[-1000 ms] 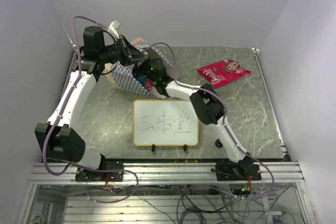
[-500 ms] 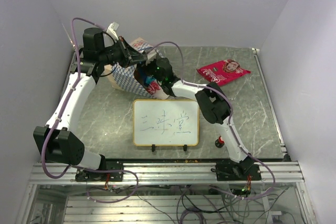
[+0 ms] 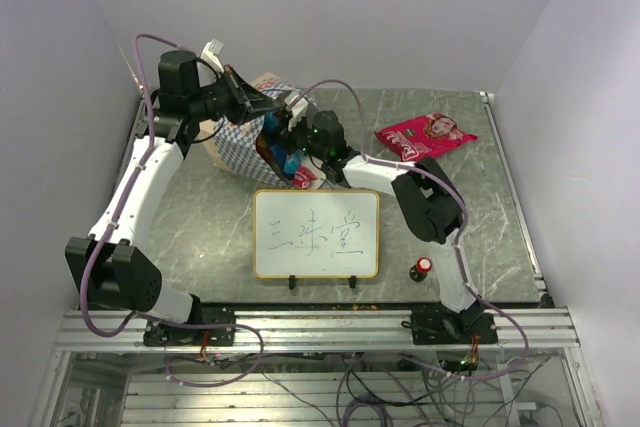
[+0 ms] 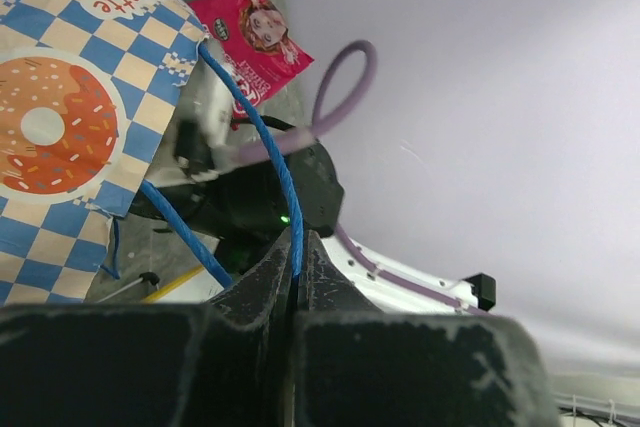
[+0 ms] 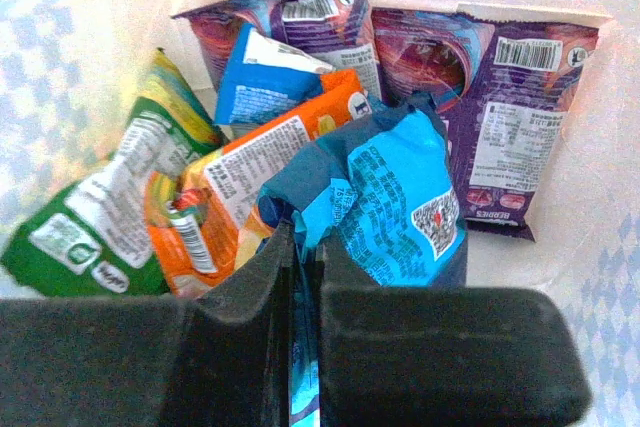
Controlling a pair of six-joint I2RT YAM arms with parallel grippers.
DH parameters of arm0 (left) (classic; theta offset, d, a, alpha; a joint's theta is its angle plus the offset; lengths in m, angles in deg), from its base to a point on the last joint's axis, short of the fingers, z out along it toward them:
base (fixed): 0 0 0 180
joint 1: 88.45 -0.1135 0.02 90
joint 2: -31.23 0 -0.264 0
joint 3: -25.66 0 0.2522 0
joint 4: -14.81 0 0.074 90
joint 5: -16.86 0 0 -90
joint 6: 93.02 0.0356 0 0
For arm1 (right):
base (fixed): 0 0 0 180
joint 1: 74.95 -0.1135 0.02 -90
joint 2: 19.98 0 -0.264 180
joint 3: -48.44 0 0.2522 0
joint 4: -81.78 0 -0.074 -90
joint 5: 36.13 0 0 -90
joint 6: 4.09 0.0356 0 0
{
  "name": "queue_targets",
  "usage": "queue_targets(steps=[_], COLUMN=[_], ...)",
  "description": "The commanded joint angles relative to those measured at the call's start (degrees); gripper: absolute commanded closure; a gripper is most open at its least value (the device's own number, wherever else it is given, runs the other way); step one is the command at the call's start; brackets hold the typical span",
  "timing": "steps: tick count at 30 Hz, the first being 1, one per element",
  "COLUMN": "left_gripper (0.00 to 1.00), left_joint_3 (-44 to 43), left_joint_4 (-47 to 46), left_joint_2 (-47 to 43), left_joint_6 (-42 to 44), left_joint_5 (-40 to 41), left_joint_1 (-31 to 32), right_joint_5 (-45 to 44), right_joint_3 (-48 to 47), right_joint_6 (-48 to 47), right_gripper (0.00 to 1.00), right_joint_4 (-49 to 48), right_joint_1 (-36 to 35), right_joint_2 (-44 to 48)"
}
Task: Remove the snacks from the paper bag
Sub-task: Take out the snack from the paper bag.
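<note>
The paper bag (image 3: 238, 145) lies at the back left with its mouth toward the right arm. My left gripper (image 4: 296, 247) is shut on the bag's blue cord handle (image 4: 262, 142) and holds the mouth up. My right gripper (image 5: 305, 242) reaches into the bag and is shut on the edge of a blue snack packet (image 5: 400, 197). Around it inside lie an orange packet (image 5: 260, 167), a green one (image 5: 110, 217) and purple ones (image 5: 510, 127). A red packet with a face (image 3: 425, 137) lies on the table at the back right.
A framed whiteboard (image 3: 316, 233) stands in front of the bag, close under my right forearm. A small red-capped black knob (image 3: 421, 268) sits near the right arm's base. Walls close in on the left, back and right.
My right gripper has gone from open to shut on the blue packet. The right wrist and elbow have shifted rightward, uncovering more of the knob. The left arm keeps holding the handle.
</note>
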Motion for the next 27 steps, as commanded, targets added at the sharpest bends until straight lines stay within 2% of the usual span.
queue_targets(steps=[1,5,15,21,27], left_gripper=[0.93,0.93,0.93,0.93,0.93], left_joint_3=[-1.61,-1.93,-2.2,-5.72,-5.37], left_joint_4=[-1.97,-1.22,0.01,3.44,2.6], left_joint_2=[0.69,1.09,2.47,4.79,5.31], left_joint_6=[-1.23,-1.12,-0.91,0.54,-0.51], left_joint_5=[2.16,3.44,4.33,6.07,7.21], left_joint_1=[-0.02,-0.02,-0.02,-0.05,-0.08], right_joint_5=[1.32,0.78,5.89,10.14,13.02], right_joint_3=[1.08,2.92,6.47,10.11,14.54], right_joint_6=[1.0,1.44,1.89,-3.43,-6.77], right_gripper=[1.0,1.0,1.0,1.0,1.0], right_joint_4=[-3.26,-1.04,4.79,9.74,17.42], right_joint_1=[0.25,1.18,4.27,4.86,8.52], right_joint_2=[9.34,13.51,22.83,31.34,42.68])
